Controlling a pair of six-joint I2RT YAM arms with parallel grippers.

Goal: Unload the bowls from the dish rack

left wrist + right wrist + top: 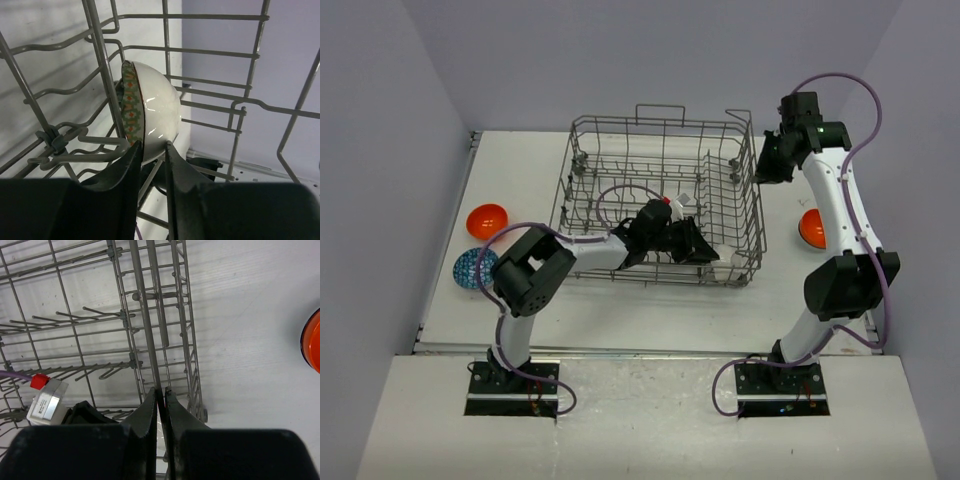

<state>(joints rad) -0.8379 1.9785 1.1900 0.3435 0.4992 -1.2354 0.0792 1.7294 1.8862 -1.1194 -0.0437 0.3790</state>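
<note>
The white bowl with a patterned inside (157,112) stands on its edge between the tines of the dish rack (751,205), near its right wall. The left pincer (151,146) has one finger on each side of the lower rim; whether they press it, I cannot tell. The right pincer (161,390) is closed at the rack's right top wire. On the counter (620,310), an orange bowl (487,220) and a blue speckled bowl (475,268) lie left of the rack, and a second orange bowl (811,228) lies right of it.

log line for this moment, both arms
left gripper: astride rim of patterned white bowl in dish rack, grip unconfirmed | right gripper: shut at rack rim | out: left orange bowl, blue speckled bowl, right orange bowl
</note>
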